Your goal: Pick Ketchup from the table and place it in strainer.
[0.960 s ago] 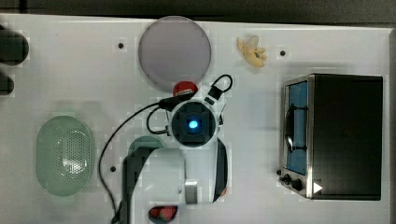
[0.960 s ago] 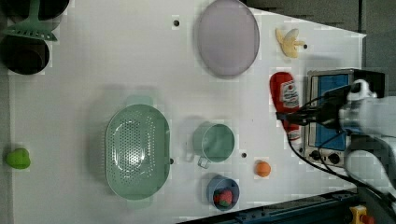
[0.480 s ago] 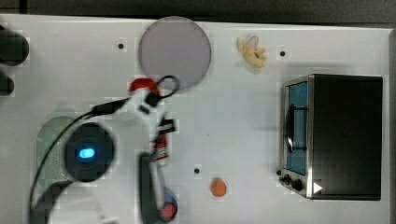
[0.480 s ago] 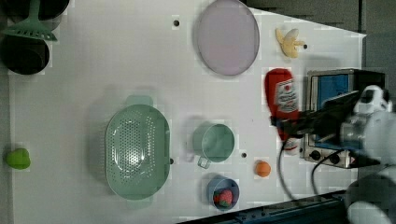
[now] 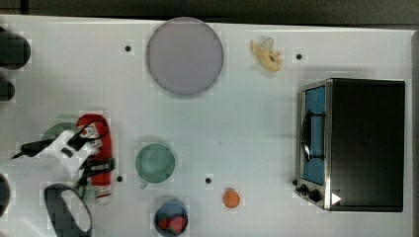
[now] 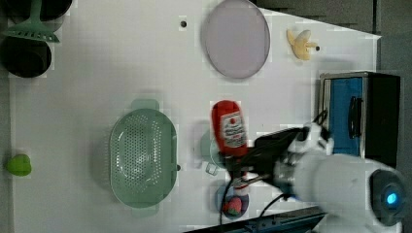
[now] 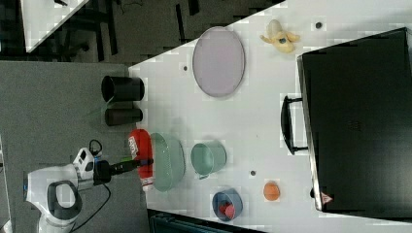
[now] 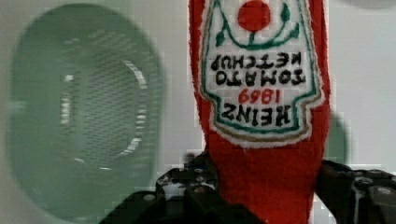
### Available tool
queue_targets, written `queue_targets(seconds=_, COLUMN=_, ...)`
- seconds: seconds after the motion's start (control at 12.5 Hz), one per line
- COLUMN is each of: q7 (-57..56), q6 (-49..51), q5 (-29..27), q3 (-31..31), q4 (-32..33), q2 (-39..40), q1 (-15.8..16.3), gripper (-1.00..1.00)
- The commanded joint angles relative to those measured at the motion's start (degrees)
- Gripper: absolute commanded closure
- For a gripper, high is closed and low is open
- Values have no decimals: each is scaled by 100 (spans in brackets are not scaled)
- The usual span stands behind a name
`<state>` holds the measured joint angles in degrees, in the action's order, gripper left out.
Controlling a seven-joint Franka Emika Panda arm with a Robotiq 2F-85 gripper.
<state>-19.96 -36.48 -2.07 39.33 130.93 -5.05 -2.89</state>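
Observation:
My gripper [image 5: 99, 168] is shut on the Ketchup [image 5: 97, 143], a slim red bottle with a red-and-white label, held off the table. In the top view the bottle hangs at the right edge of the pale green strainer [image 5: 58, 131], which my arm mostly hides. The left view shows the strainer [image 6: 142, 158] whole, with the Ketchup [image 6: 229, 127] and gripper [image 6: 236, 162] to the left view's right of it. In the right view the Ketchup [image 7: 140, 148] hangs beside the strainer [image 7: 168, 161]. In the wrist view the label of the Ketchup [image 8: 261, 88] fills the middle, black fingers [image 8: 187, 189] clamp its lower body, and the strainer [image 8: 84, 112] lies below to one side.
A green cup [image 5: 154, 163] stands close to the strainer. A bowl of strawberries [image 5: 170, 220] and an orange fruit [image 5: 230, 197] are near the front edge. A grey-lilac plate [image 5: 184, 55], a banana [image 5: 267, 54] and a toaster oven [image 5: 356, 143] lie farther off. Black cups [image 7: 121, 89] stand past the strainer.
My arm has carried the Ketchup from beside the plate across to the top view's left, up to the strainer's edge. The grip on the bottle has held.

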Motion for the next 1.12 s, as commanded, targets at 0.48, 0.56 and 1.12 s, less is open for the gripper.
queue_targets(seconds=0.48, q7=2336, q6=-1663, q5=30, q3=580, q4=-94, q2=1430, q1=-61, gripper=-21)
queue_targets(seconds=0.56, q7=2346, q6=-1858, q5=43, q3=583, q4=-92, q2=1649, q1=-37, gripper=-21)
queue_targets(seconds=1.12, q7=2347, q6=-2935, q5=485, q3=516, q4=-103, q2=2839, q1=40, gripper=-90)
